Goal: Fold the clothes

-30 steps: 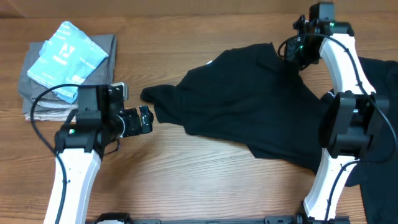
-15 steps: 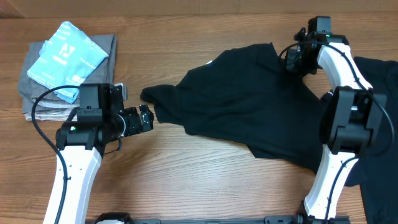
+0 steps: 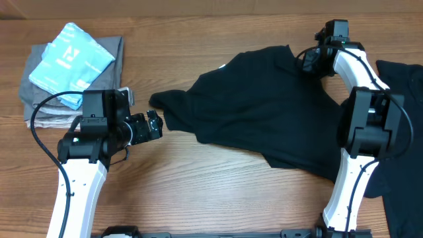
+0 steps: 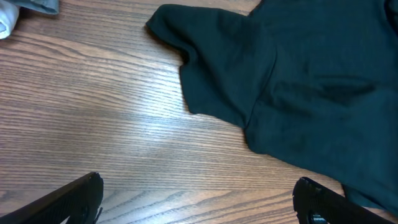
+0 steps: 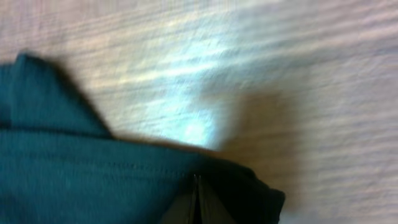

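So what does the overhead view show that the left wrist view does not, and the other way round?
Only overhead: the light-blue package, the right jaws at the far edge of the black shirt, and a second black garment on the right. Only left wrist: the left jaws standing wide open over bare wood. Both: the black shirt's sleeve and the table.

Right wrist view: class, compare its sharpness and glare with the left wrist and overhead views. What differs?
Right wrist view: soft and smeared, the wood grain streaked, with a bright glare patch on the table just above the black shirt; left wrist view: crisp grain and only a mild sheen on the wood; overhead view: sharp and evenly lit, no strong glare.
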`<state>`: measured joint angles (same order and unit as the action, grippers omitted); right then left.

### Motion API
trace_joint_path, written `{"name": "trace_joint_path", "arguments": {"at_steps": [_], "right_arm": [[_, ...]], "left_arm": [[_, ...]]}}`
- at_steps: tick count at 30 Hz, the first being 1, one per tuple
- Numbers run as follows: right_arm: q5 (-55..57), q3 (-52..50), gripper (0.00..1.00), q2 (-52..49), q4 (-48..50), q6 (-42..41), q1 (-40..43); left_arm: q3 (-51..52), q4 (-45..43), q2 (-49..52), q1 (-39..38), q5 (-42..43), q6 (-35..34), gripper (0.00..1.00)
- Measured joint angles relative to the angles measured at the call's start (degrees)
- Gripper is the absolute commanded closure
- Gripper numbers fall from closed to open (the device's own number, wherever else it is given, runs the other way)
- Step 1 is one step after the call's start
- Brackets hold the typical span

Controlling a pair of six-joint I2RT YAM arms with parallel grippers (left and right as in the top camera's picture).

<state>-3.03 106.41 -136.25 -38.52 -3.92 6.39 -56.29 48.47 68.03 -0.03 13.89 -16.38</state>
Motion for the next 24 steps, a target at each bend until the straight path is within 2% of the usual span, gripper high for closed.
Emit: {"name": "trace_joint_path", "arguments": {"at_steps": [14, 19, 20, 22, 24], "right_arm": [[2.45, -0.04, 0.96, -2.16, 11.98, -5.46, 8.41], [2.29, 0.11, 0.85, -2.69, 14.01, -4.28, 8.94], [2.21, 0.68, 0.81, -2.80, 13.16, -4.04, 8.81], [2.10, 2.23, 0.68, -3.06, 11.41, -3.78, 8.59], [1.86, 4.94, 0.61, -3.08, 7.91, -3.50, 8.44]], "left_arm": [[0.00, 0.00, 0.00, 0.00, -1.73, 0.00, 0.00], [0.00, -0.17, 0.00, 0.00, -1.97, 0.02, 0.00], [0.00, -0.26, 0.00, 0.00, -2.01, 0.00, 0.00], [0.00, -0.44, 0.00, 0.00, -2.12, 0.02, 0.00], [0.00, -0.66, 0.00, 0.00, -2.12, 0.07, 0.00]]}}
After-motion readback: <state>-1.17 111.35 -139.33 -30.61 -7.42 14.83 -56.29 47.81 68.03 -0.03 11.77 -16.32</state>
